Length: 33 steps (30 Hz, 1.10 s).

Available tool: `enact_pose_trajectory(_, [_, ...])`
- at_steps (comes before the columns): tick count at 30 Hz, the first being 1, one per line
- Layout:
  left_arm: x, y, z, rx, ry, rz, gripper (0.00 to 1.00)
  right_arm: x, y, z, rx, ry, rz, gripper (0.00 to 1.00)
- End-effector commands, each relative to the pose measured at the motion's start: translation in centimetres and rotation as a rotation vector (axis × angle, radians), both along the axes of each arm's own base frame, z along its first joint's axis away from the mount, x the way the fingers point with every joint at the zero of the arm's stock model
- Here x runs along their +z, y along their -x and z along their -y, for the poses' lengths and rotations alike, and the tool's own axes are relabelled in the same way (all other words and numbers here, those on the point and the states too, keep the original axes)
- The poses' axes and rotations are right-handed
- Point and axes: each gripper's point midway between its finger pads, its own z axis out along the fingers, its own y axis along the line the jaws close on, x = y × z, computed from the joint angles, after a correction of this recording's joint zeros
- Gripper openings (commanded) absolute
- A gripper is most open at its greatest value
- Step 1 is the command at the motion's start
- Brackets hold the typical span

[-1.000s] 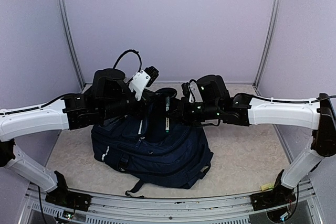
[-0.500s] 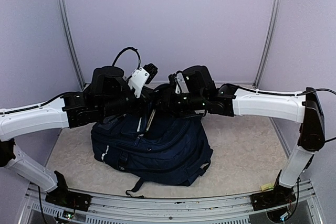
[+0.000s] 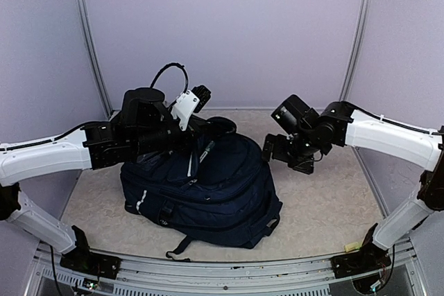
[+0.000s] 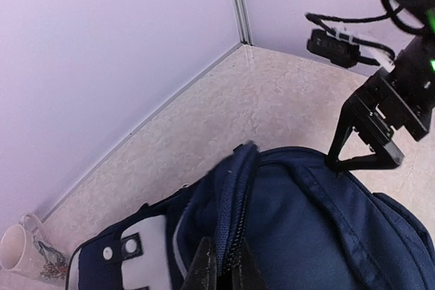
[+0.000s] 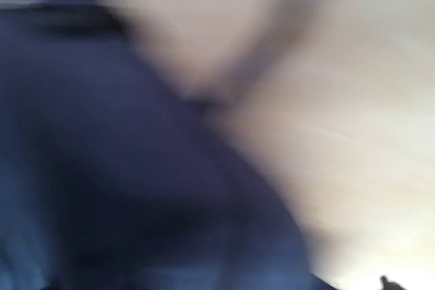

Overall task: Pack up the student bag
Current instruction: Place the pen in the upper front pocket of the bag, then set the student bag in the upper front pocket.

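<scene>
Right tool (image 3: 272, 149) withdrawn, released; left tool (image 4: 223, 273) grasps student bag (image 3: 222, 185); mug (image 4: 15, 249) only left-wrist view.

Robot lab enclosure: plain lilac panels (image 3: 229, 32), aluminium posts (image 3: 89, 39), speckled tabletop (image 3: 326, 202).

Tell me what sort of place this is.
Probably a lab robot test booth: plain lilac wall panels joined by metal corner posts, a speckled tabletop, and the left arm and right arm bolted to its near edge, flanking the student bag.
</scene>
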Motion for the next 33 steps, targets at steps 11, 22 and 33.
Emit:
enact_pose_trajectory(11, [4.8,-1.4,-0.7,0.023,0.130,0.122,0.00,-13.9,13.1,26.0,-0.983,0.137,-0.517,1.00])
enact_pose_trajectory(22, [4.1,-0.9,-0.2,-0.020,0.117,0.105,0.01,-13.8,14.3,31.6,-1.182,0.367,-0.588,1.00])
enact_pose_trajectory(33, [3.9,1.7,3.3,-0.150,0.121,0.051,0.49,-13.7,13.4,33.3,-1.389,0.282,-0.548,1.00])
